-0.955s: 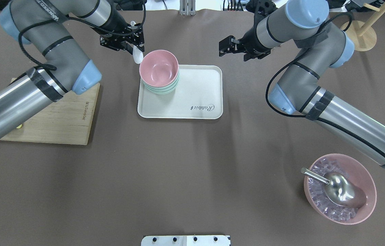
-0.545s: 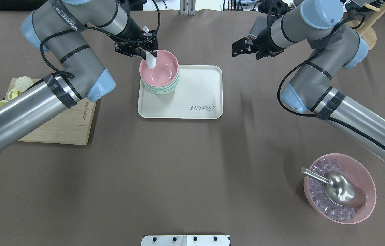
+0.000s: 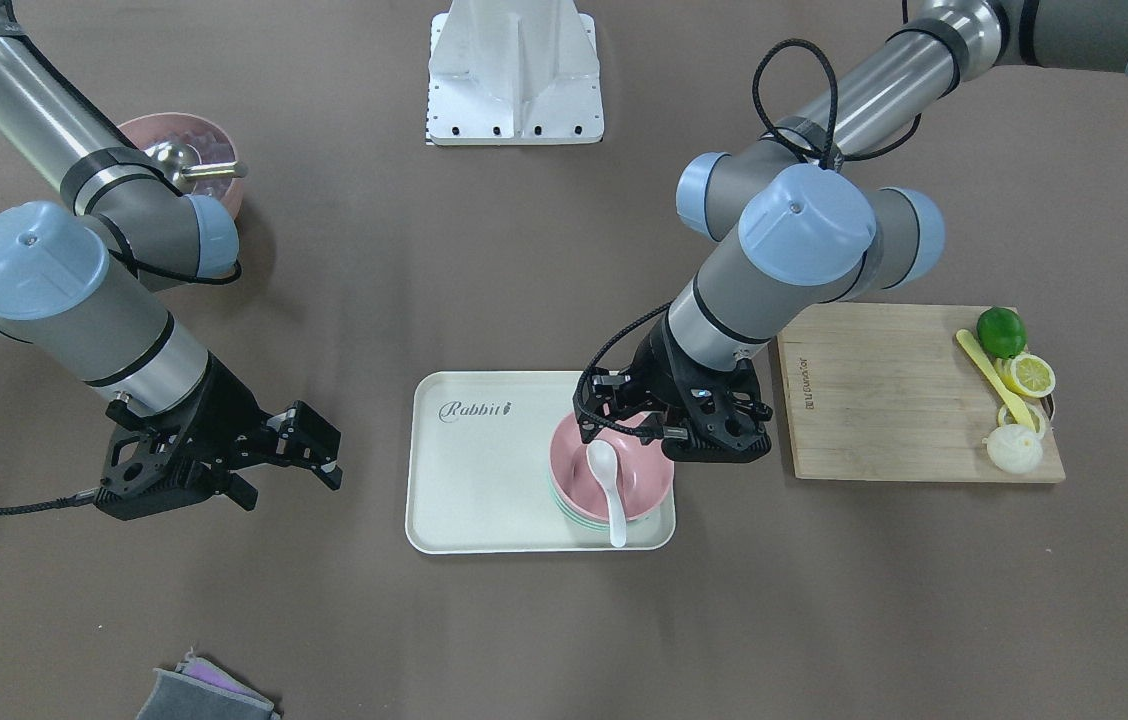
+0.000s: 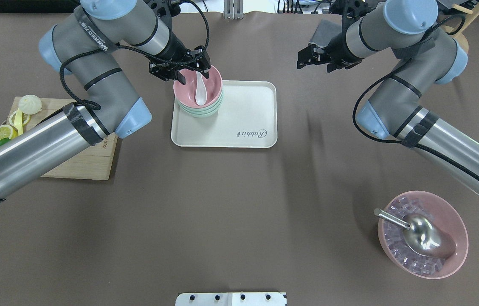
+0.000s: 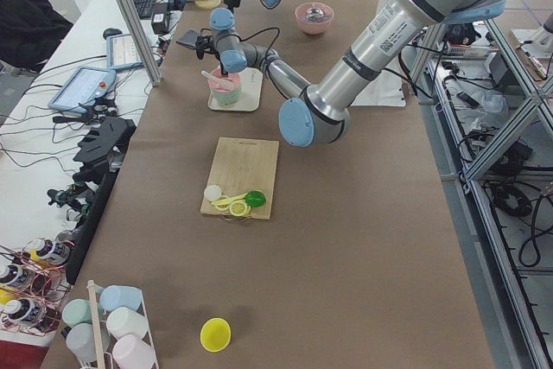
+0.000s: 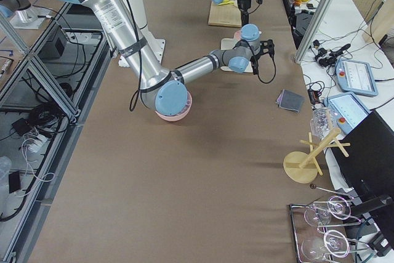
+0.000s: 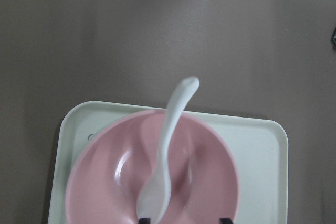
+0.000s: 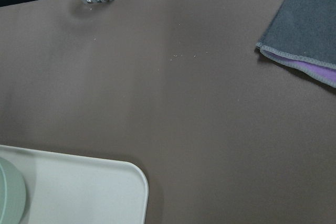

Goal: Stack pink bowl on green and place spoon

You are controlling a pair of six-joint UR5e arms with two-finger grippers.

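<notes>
With the spoon lying in the pink bowl, handle over its rim, the left end effector, spread wide and empty above that bowl, should rise straight without brushing the handle

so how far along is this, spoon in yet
Stacking looks done: the pink bowl sits on the green bowl on the tray. The spoon lies in the pink bowl, handle over the rim, with the left claw open above it. What's left is pulling that arm clear. The right claw is idle and open.
</notes>
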